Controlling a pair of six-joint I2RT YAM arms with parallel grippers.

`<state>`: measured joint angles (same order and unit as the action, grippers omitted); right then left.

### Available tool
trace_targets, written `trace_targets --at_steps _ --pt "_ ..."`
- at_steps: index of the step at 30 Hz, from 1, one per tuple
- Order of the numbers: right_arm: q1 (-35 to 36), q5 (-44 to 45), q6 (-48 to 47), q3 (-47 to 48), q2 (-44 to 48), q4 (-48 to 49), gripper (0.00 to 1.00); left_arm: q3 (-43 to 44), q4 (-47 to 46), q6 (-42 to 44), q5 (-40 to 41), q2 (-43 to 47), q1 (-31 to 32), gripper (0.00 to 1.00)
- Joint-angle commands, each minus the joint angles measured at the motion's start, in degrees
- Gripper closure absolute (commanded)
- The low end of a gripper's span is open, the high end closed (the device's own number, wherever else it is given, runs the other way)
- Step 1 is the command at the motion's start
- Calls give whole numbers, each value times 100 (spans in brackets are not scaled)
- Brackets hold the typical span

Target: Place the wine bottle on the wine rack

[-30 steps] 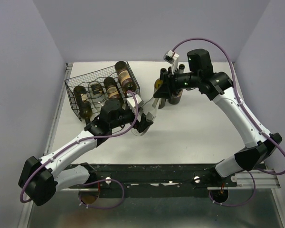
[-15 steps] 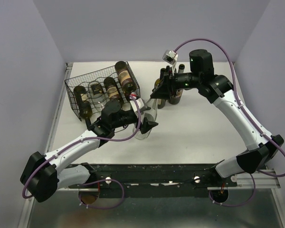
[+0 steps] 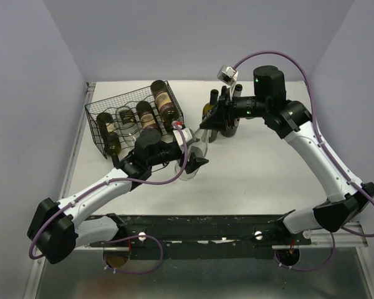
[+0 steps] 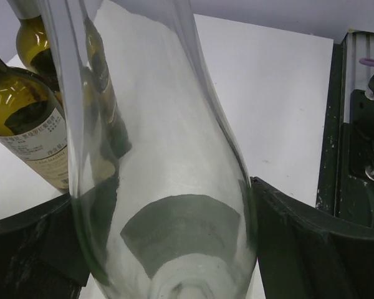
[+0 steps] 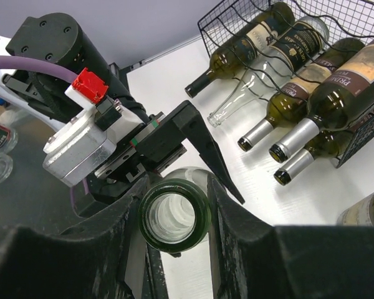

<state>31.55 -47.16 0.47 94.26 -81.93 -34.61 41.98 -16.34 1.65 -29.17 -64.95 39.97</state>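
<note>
Since a second ago the left gripper [image 3: 192,165] has shifted a little right along the clear glass wine bottle [image 4: 162,156] and drawn its jaws in from their widest spread. Its two dark fingers [image 4: 299,243] now flank the bottle's lower body, the right one looking as if it meets the glass. Whether they truly pinch it yet I cannot tell.

The right gripper [image 5: 174,215] is pressed tight on the bottle's green-tinted mouth and holds it tilted near the middle of the white table [image 3: 262,174]. The bottle's base is low and near, its neck up and far. It sits just right of the black wire wine rack [image 3: 95,111], which stands at the far left with several bottles [image 3: 164,99] already lying in it. A cluster of dark upright bottles [image 3: 229,129] stands just behind the right gripper.

I judge this to be a handover from the right arm to the left. Next the left jaws need a firm hold on the body before the right gripper lets go of the neck. Then the bottle must be swung left, levelled and laid in a free cradle. Which cradle is free I cannot tell.
</note>
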Motion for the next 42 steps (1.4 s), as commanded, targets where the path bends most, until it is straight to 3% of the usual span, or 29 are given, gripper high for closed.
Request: trace_targets --at_steps 1,8,13,21,26,29,37,42 --pt "220 -708 700 250 424 -528 70 285 359 966 1062 34 -121 100" --pt "220 -180 1103 313 406 -591 18 434 543 2548 1300 491 -68 100" --pt "220 267 1447 418 494 -380 0 601 807 3446 1379 720 -41 100" --pt "211 1155 1764 1199 38 -1142 2 689 1106 5202 1475 1001 20 100" --pt "220 1586 1509 1472 -454 -2039 25 838 1405 6574 1870 931 29 100" --pt "237 1350 1298 1490 -692 -2391 37 1057 1607 7234 2178 783 29 100" --pt "861 2059 1078 1253 -1009 -2735 34 1392 1889 8122 2618 413 38 100" --pt "1046 2518 1034 1209 -1185 -2841 35 1410 1889 8237 2636 378 38 100"
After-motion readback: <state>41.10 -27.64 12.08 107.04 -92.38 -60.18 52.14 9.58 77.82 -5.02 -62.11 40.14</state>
